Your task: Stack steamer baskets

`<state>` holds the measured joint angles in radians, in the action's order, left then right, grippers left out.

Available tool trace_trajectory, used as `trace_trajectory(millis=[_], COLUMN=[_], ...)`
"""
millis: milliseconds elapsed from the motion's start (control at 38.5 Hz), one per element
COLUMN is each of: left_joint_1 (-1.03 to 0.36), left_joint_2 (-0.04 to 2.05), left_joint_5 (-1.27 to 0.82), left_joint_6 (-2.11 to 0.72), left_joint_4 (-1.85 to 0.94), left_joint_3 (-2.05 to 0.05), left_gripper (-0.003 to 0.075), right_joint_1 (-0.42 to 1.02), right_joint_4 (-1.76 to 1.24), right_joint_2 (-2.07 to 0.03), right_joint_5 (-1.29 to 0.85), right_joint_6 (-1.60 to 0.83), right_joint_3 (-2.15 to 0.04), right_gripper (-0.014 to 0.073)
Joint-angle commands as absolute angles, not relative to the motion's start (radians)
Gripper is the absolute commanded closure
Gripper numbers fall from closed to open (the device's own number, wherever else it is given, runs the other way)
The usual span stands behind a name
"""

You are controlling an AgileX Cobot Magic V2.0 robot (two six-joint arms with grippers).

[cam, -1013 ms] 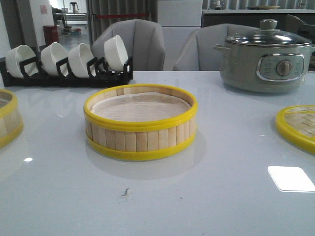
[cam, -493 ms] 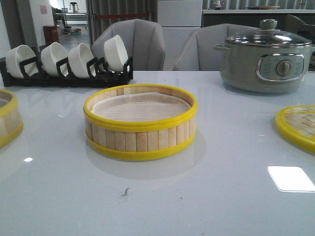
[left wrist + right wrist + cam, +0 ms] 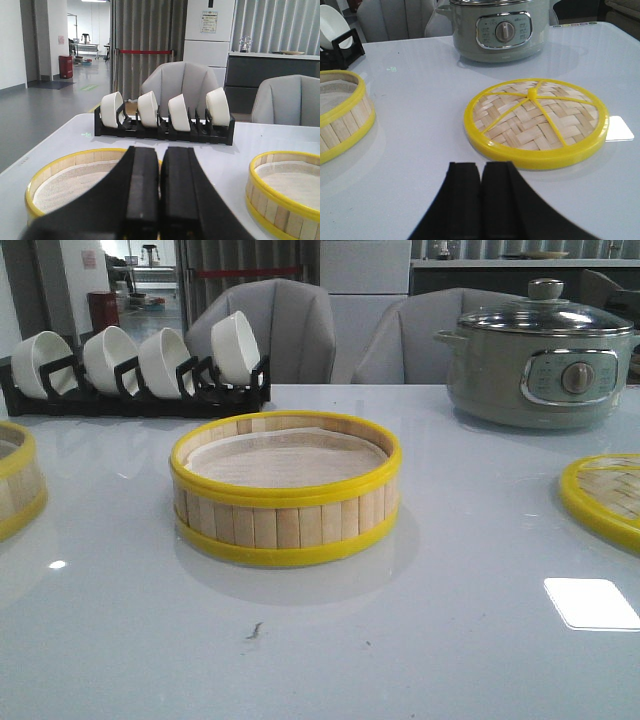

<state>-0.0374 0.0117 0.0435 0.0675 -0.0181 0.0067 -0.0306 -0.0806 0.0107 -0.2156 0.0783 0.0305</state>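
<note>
1. one steamer basket is sitting mid-tabletop, another at the left edge.
2. bowl rack, pot and woven lid are standing apart.
3. left tool and right tool are clenched, empty.

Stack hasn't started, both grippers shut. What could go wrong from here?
1. The left basket sits close under the shut left gripper; descending without opening would likely hit its rim.
2. The woven lid nearest the right gripper could be grabbed instead of a basket.
3. The centre basket could shift.
</note>
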Motion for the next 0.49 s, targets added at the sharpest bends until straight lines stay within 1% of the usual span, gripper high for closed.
trace_trajectory(millis=[0,467], left_joint_1=[-0.038,-0.057], left_joint_2=[0.02,0.02], left_joint_5=[0.125,0.11], left_joint_6=[0.069,0.071], left_joint_4=[-0.019,-0.024], left_joint_3=[0.006,0.004], left_gripper=[0.0624,0.0624], right_joint_1=[-0.035,-0.035], right_joint_4=[-0.066,-0.066], right_joint_2=[0.031,0.031], right_joint_5=[-0.121,-0.121], right_joint_6=[0.076,0.076], right_joint_3=[0.015,0.015], right_gripper=[0.0521,0.0521])
